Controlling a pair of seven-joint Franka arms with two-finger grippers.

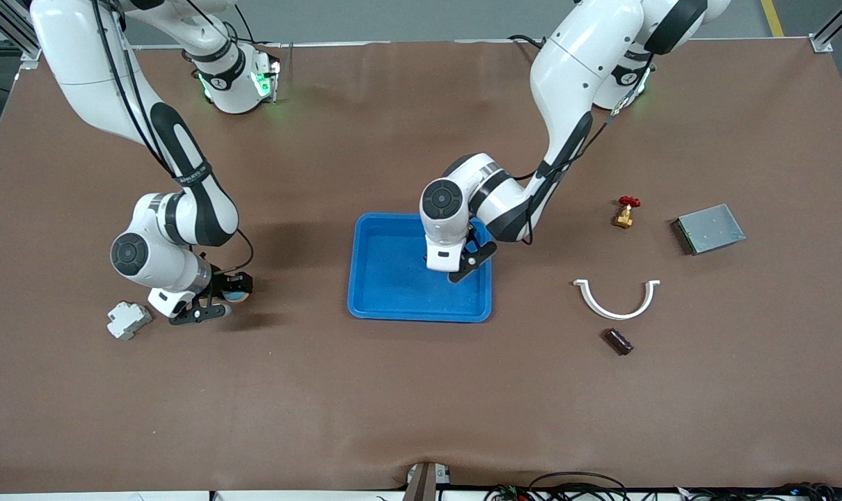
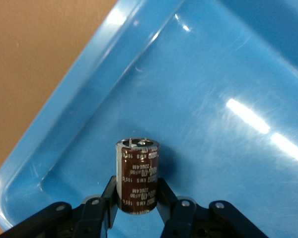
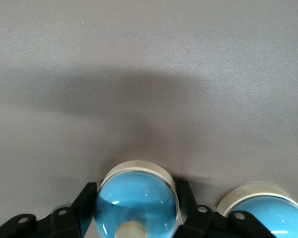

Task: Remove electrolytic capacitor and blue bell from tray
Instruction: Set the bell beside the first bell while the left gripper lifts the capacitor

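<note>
A dark brown capacitor (image 2: 137, 176) with white print and a silver top stands upright between the fingers of my left gripper (image 2: 136, 198), which is shut on it. The left gripper (image 1: 463, 270) is over the blue tray (image 1: 393, 306), at the tray's end toward the left arm; in the front view the hand hides the capacitor. A blue domed bell (image 3: 136, 206) on a white base rests on the table between the fingers of my right gripper (image 3: 136, 213), which are opening. The right gripper (image 1: 227, 298) is low at the right arm's end of the table, at the bell (image 1: 239, 293).
A second blue dome (image 3: 265, 215) shows beside the bell. A white-grey block (image 1: 129, 320) lies next to the right hand. Toward the left arm's end lie a red-handled brass valve (image 1: 627, 211), a grey flat box (image 1: 710, 228), a white curved clip (image 1: 617, 300) and a small dark cylinder (image 1: 618, 342).
</note>
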